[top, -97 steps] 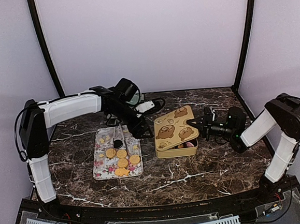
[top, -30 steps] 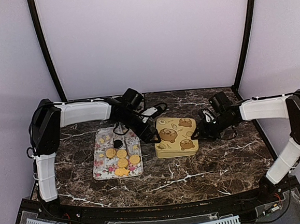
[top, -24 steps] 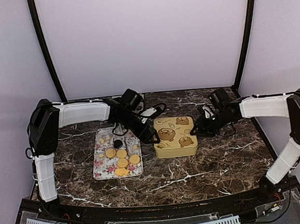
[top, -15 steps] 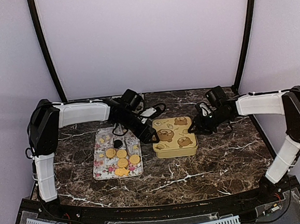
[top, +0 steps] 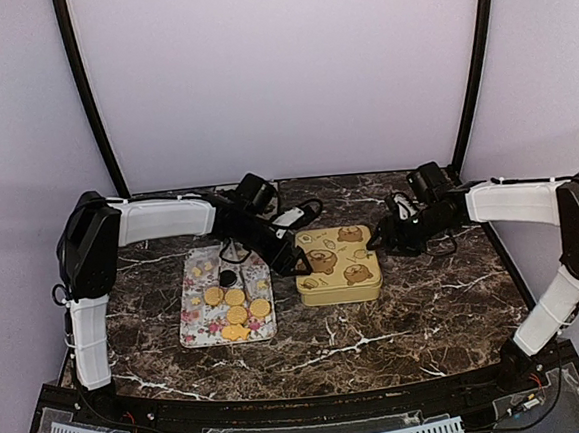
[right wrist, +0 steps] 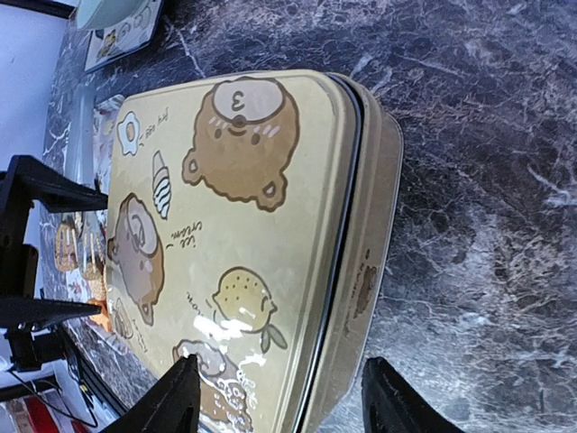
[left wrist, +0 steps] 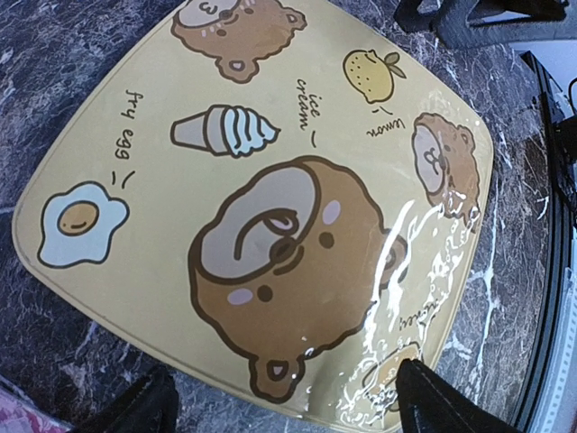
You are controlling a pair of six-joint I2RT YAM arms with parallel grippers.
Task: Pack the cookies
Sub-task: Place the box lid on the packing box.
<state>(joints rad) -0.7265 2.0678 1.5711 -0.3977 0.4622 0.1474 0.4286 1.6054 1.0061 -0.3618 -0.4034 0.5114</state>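
Several golden cookies (top: 235, 306) and one dark one (top: 228, 277) lie on a floral tray (top: 191, 330) at the left. Beside it stands a yellow bear-print tin (top: 341, 263) with its lid flat on top, so whatever is inside is hidden. My left gripper (top: 301, 266) is open at the tin's left edge. In the left wrist view the lid (left wrist: 270, 207) fills the frame and the left gripper (left wrist: 284, 410) spans its near edge. My right gripper (top: 380, 241) is open at the tin's right rear corner. In the right wrist view the right gripper (right wrist: 287, 401) straddles the tin (right wrist: 252, 225) rim, and cookies (right wrist: 68, 245) show at the far left.
A pale green bowl (top: 259, 192) sits behind the left arm at the back of the marble table (top: 418, 317). Black frame posts (top: 89, 92) and purple walls close in the sides and back. Cables trail behind both wrists.
The lid, propped ajar earlier, now lies flat on the tin. The right gripper has opened wider and drawn slightly right and back. The left gripper has come down.
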